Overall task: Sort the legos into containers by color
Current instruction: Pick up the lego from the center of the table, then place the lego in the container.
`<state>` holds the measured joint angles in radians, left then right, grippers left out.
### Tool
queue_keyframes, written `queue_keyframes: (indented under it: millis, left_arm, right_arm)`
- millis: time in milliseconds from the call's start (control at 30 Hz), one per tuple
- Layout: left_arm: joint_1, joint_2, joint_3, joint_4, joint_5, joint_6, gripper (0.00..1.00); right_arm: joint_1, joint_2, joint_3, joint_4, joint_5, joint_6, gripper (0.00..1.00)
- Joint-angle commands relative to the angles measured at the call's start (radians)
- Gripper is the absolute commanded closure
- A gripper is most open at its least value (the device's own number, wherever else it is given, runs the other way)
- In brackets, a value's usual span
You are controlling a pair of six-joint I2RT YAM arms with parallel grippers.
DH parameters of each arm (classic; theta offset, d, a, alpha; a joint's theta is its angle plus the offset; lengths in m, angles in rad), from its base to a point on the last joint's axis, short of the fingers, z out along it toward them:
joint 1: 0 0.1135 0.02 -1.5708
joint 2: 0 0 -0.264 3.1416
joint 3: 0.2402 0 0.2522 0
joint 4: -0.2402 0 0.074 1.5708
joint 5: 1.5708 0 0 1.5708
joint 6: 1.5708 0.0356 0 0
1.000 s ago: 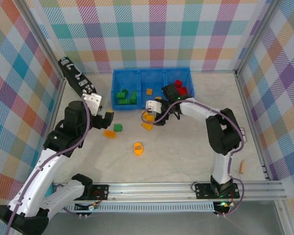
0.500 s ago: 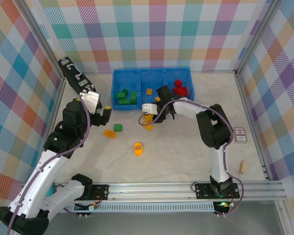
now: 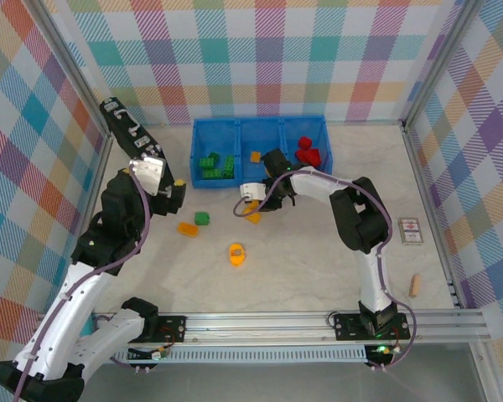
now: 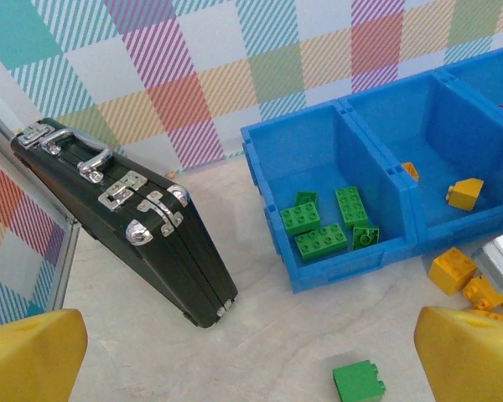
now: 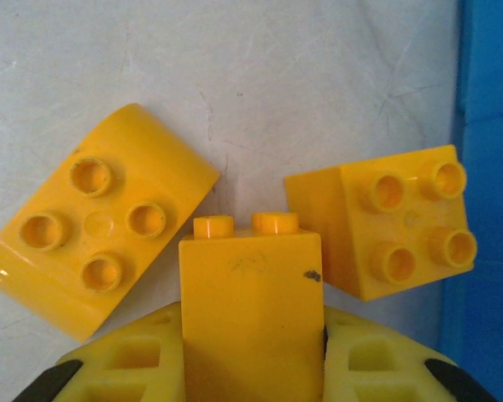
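Observation:
The blue tray (image 3: 260,126) stands at the back, with green legos (image 3: 216,165) in its left compartment, two yellow ones (image 3: 255,156) in the middle and red ones (image 3: 308,152) on the right. My right gripper (image 3: 255,207) is down on the table just in front of the tray, shut on an upright yellow lego (image 5: 251,285). Two more yellow legos (image 5: 101,243) (image 5: 394,222) lie right beside it. My left gripper (image 3: 166,189) hangs open near the black case, nothing between its fingers (image 4: 29,356). A loose green lego (image 4: 359,381) lies ahead of it.
A black case (image 3: 130,134) leans along the left wall. On the table lie a yellow brick (image 3: 188,229), a green one (image 3: 202,219) and a rounded yellow piece (image 3: 237,253). A tan cylinder (image 3: 414,286) and a small card (image 3: 410,232) sit at the right.
My right gripper has come down in front of the tray and closed on a yellow lego. The left arm has drawn back toward the case, still open.

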<state>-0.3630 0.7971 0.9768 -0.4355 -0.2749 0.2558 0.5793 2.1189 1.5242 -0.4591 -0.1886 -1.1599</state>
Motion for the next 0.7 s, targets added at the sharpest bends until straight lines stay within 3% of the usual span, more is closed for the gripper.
queue_keyframes:
  millis: [0,267,400,533,667]
  left_arm:
    - [0.013,-0.023,-0.013,0.029,-0.022,0.012,0.00]
    - [0.015,-0.044,-0.024,0.042,-0.023,0.015,0.00]
    - [0.017,-0.035,-0.027,0.050,-0.079,0.019,0.00]
    - [0.022,-0.032,-0.024,0.049,-0.081,0.019,0.00]
    - [0.024,-0.026,-0.020,0.045,-0.081,0.020,0.00]
  right_arm:
    - [0.000,-0.053,0.005,-0.044,-0.010,0.038,0.86]
    - [-0.067,-0.183,0.025,0.052,-0.066,0.204,0.87]
    - [-0.107,-0.153,0.082,0.110,-0.058,0.296,0.84]
    - [-0.114,-0.073,0.174,0.099,0.017,0.316,0.77]
    - [-0.114,-0.006,0.238,0.100,0.069,0.332,0.77]
